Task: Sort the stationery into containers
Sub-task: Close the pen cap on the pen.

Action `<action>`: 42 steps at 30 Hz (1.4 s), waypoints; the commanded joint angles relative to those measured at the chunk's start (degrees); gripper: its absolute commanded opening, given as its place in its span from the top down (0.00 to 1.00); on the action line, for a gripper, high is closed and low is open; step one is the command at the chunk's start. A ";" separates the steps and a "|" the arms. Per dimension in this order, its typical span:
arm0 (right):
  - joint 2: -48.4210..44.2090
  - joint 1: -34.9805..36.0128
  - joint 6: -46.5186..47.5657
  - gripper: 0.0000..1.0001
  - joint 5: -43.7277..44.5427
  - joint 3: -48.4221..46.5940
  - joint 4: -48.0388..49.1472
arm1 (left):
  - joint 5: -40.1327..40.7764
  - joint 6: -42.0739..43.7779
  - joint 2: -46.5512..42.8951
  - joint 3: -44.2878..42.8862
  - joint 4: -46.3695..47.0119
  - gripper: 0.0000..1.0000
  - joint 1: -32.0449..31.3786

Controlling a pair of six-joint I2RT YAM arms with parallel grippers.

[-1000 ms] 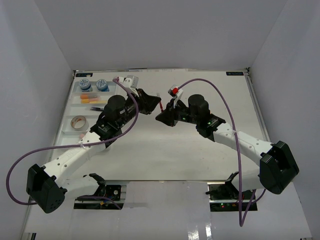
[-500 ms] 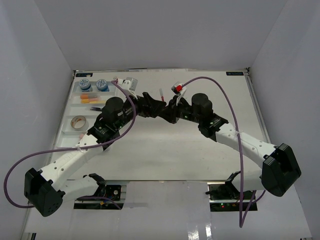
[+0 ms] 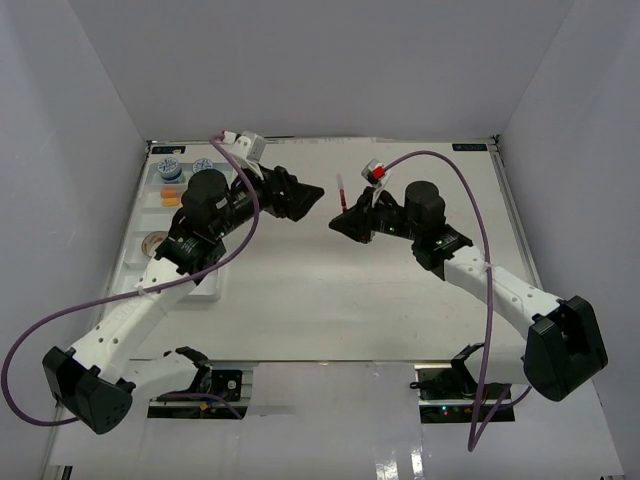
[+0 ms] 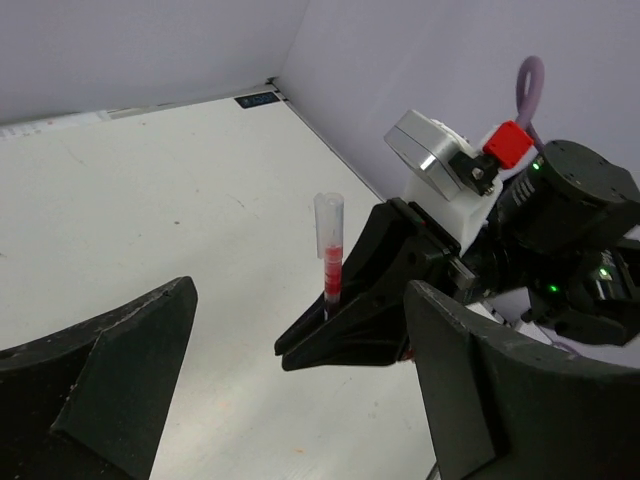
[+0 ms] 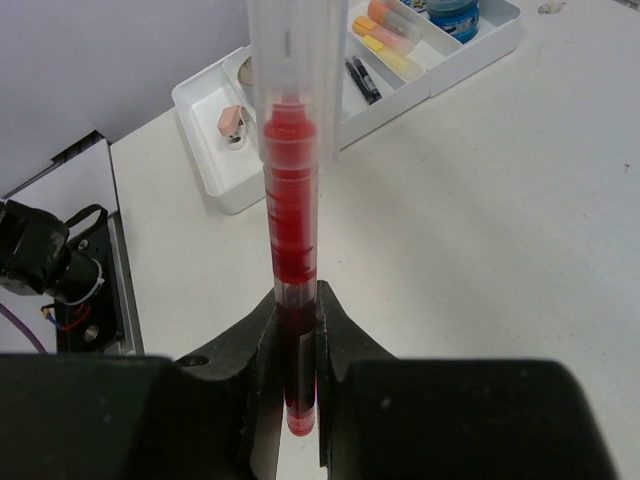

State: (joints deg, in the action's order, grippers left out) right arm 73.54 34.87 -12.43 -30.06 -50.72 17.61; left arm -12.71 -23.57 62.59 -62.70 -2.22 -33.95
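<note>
Left side of tabletop (image 3: 400,300): flat white tray (image 3: 135,272) w/ long compts side by side, split by raised dividers.
- Far-end compt: 2 round blue-white tubs (image 3: 171,168), next to each other.
- Next compt toward the arm bases: orange, yellow and pink highlighters (image 3: 171,195), partly hidden under the left arm (image 3: 150,290) in top view.
- Compt after that, seen only in right wrist view: 2 thin dark pens (image 5: 360,78), lying lengthwise.
- Then: tan tape roll (image 3: 153,242), flat on the compt floor. In right wrist view, also a small pink piece (image 5: 230,122) there, blurred; no telling whether touching the roll.

Red pen (image 3: 341,190): outside the tray, lifted off the tabletop, over the far-middle part, well apart from every compt. Upright, clear capped end up, red core visible through the clear barrel.

Right end effector (image 5: 296,400): pinches the red pen low on the barrel, 1 finger pressed on each side, w/ most of the length sticking up above the grip.

Left end effector (image 3: 312,191): spread wide, holds nothing. Points at the pen from the tray side; near, not touching. In left wrist view, pen framed btwn the 2 spread fingers (image 4: 120,390) but farther off, clear of both.
</note>
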 commanded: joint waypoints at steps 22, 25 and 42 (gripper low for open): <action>3.28 -4.20 4.87 0.92 -26.71 -8.52 1.55 | -38.88 -4.37 14.14 -12.36 14.61 0.16 8.29; 3.63 -4.29 4.78 0.92 -26.45 -8.61 1.55 | -37.66 -5.25 14.23 -12.27 15.57 0.17 7.50; 4.16 -4.29 4.87 0.92 -25.75 -8.78 1.64 | -31.06 -6.13 16.16 -12.10 13.73 0.38 3.63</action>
State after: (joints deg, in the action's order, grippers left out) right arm 77.32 30.81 -8.34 -55.07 -56.88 18.00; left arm -44.69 -29.61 79.00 -73.34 11.81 -29.87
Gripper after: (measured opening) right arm 0.176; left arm 0.628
